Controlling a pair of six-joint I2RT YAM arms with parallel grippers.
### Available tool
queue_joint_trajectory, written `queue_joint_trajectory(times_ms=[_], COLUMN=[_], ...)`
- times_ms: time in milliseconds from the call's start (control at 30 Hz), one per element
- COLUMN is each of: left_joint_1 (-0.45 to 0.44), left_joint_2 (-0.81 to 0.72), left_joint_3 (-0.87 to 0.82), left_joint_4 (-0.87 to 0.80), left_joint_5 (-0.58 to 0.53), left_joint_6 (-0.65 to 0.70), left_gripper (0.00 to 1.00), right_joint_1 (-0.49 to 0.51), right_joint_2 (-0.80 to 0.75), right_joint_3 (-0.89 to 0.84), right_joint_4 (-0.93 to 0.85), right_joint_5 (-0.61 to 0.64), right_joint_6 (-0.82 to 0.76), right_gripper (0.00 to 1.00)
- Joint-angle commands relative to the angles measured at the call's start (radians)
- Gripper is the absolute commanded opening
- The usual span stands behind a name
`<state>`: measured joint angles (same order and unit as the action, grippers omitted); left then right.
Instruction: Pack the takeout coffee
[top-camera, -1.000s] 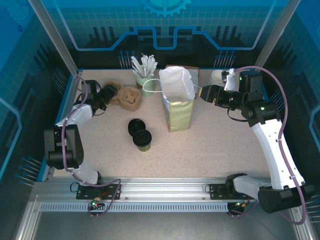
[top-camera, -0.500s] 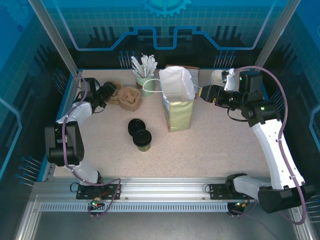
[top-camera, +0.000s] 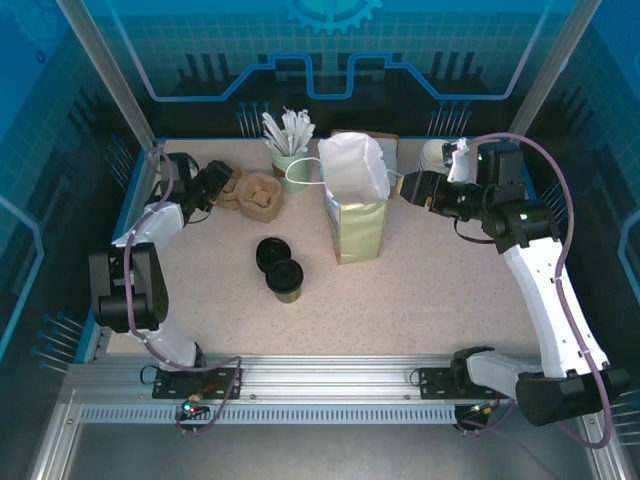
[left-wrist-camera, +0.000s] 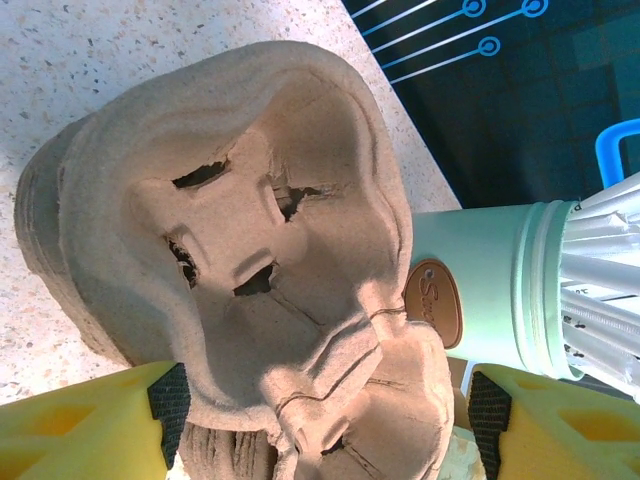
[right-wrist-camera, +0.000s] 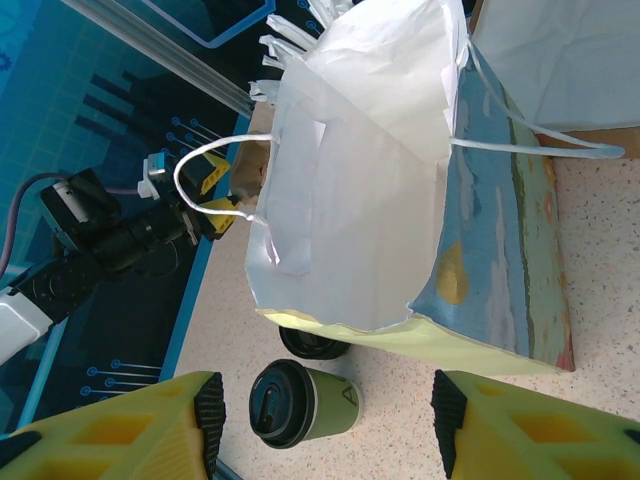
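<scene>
The top camera sits high up behind the two arms and looks down on the whole speckled white bench (top-camera: 430, 270) from far off. The left wrist camera looks out between the yellow left fingers (left-wrist-camera: 70, 430). It is very close to the stack of brown moulded cardboard cup trays (left-wrist-camera: 250, 250), with the pale green cup of white wrapped sticks (left-wrist-camera: 480, 290) just behind. The right wrist camera looks out between the yellow right fingers (right-wrist-camera: 110, 430), tipped sideways, at the tall light green paper bag with white string handles (right-wrist-camera: 380, 200) close by. The trays, the stick cup and the bag are all in the top view too.
</scene>
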<state>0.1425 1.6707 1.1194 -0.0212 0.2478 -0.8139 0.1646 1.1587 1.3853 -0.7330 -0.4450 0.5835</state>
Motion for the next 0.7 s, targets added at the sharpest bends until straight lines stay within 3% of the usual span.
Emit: queue_joint_trajectory(times_ms=[0, 667], left_joint_1=[0.012, 0.012], left_joint_2=[0.008, 0.057], left_joint_3=[0.011, 0.049], left_joint_4=[-0.028, -0.019], left_joint_5=[-0.033, -0.028], left_joint_6=[-0.005, -0.031], left_gripper=[0.76, 0.77], right_joint_1=[0.003, -0.002], right_joint_2=[0.006, 0.011], right_joint_3=[-0.008, -0.027], right_joint_4=[-0.002, 0.006], right_joint_5=[0.006, 0.000], right_joint_6=[-0.001, -0.002], right_gripper=[0.59, 0.59])
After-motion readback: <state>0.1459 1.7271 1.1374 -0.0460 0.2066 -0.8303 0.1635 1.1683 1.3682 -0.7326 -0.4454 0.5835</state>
